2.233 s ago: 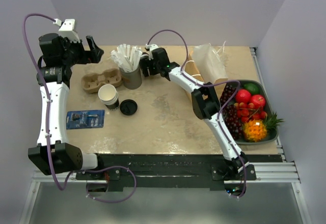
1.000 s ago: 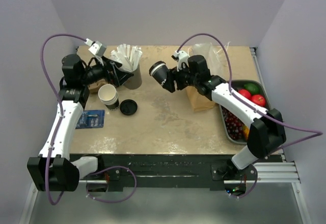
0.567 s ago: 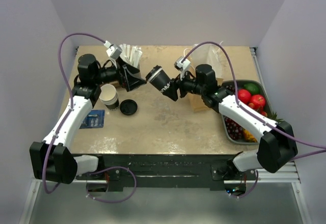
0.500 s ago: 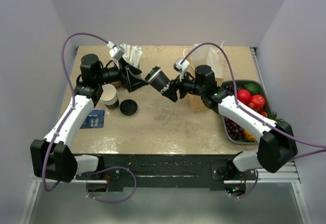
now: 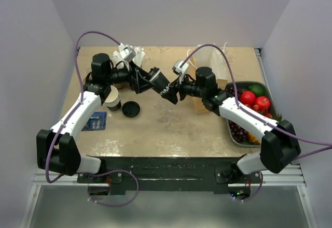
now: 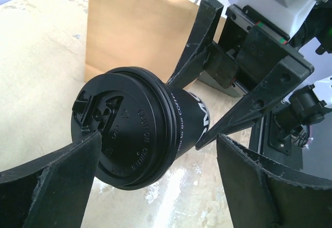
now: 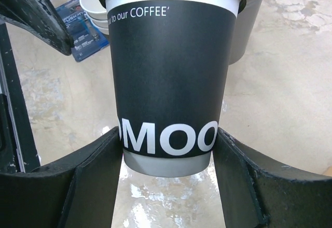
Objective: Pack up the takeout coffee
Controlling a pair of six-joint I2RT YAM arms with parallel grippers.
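Left wrist view: your left gripper (image 6: 158, 137) gapes around the takeout coffee (image 6: 189, 119), clamped by the right gripper (image 7: 168, 140) at its base; squeezing the lid (image 6: 119, 129) may pop it.

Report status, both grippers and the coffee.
Right gripper shut on takeout coffee, midair. Left gripper open around its lid. Paper bag stands by right arm.
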